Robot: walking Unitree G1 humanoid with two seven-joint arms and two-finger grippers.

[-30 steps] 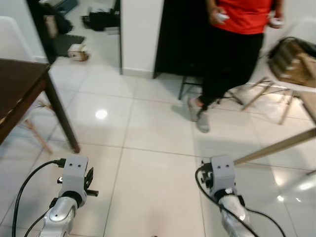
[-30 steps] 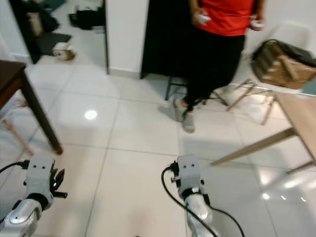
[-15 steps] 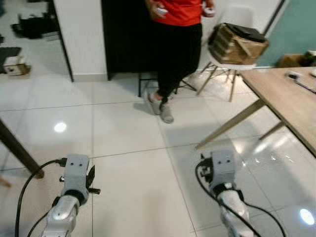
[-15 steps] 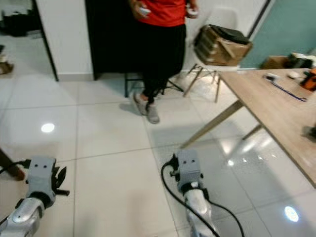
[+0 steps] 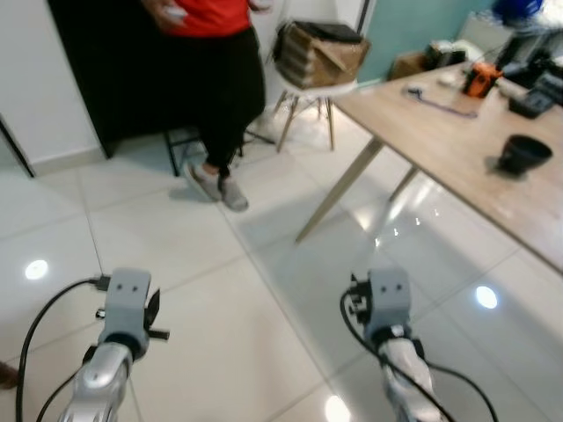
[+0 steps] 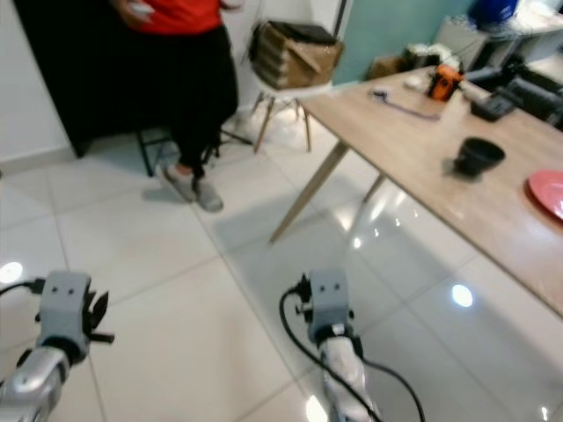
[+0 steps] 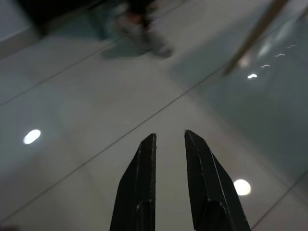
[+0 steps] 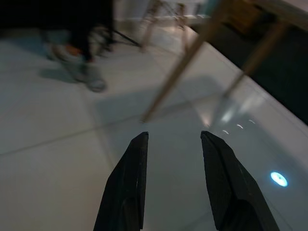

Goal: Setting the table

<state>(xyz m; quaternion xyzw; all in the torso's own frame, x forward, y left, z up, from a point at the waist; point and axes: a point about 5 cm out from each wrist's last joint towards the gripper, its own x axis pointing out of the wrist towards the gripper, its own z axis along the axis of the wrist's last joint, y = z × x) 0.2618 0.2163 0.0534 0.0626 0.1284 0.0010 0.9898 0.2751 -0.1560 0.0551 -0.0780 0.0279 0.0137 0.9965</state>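
Note:
A light wooden table stands at the right. On it sit a black cup, a red plate at the frame's edge, an orange object and a dark flat item. My left arm and right arm hang low over the white floor tiles, well short of the table. The left gripper shows its two black fingers apart with nothing between them. The right gripper is also open and empty, pointing at the floor near a table leg.
A person in a red top and black trousers stands ahead at the left, holding white controllers. A white chair with a brown box stands beside the table's far end. A teal wall and clutter lie behind the table. Glossy floor tiles spread between me and the table.
The camera has swung right: the dark table at the left has left the view, and the wooden table with cup and plate has come in. Both arms hang as before.

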